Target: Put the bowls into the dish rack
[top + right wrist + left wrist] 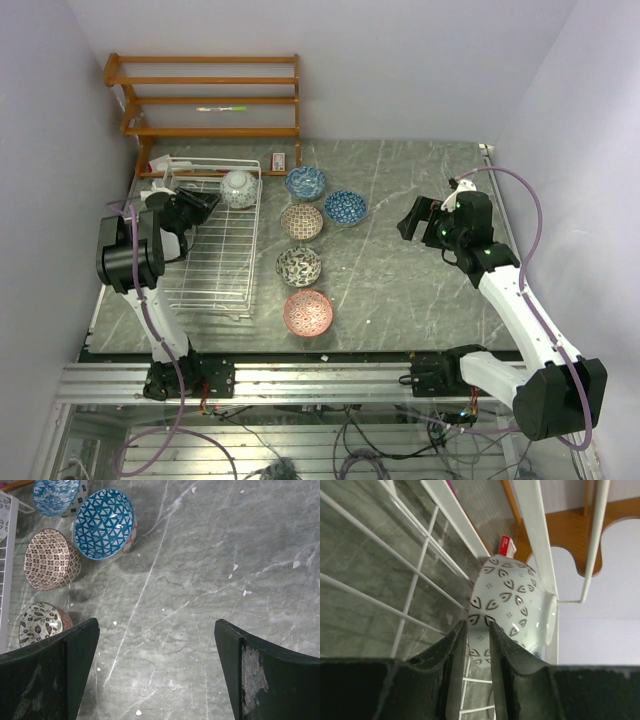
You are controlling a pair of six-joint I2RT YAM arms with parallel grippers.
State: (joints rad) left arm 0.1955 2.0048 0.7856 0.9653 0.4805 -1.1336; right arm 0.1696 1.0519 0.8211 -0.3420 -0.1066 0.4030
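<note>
The white wire dish rack (212,262) lies at the left of the table. One pale bowl with a leaf pattern (239,188) leans on its side at the rack's far end. My left gripper (207,203) is inside the rack, its jaws nearly shut beside this bowl's (512,600) edge, and the left wrist view shows the gripper (478,624) up close. Right of the rack sit two blue bowls (305,182) (345,207), a brownish bowl (301,221), a black and white bowl (299,266) and a red bowl (308,313). My right gripper (412,218) is open and empty above bare table (157,625).
An orange-brown wooden shelf unit (205,100) stands against the back wall behind the rack. A small red and white box (279,160) lies by the rack's far right corner. Walls close in on the left and right. The right wrist view shows the rack's edge (5,555).
</note>
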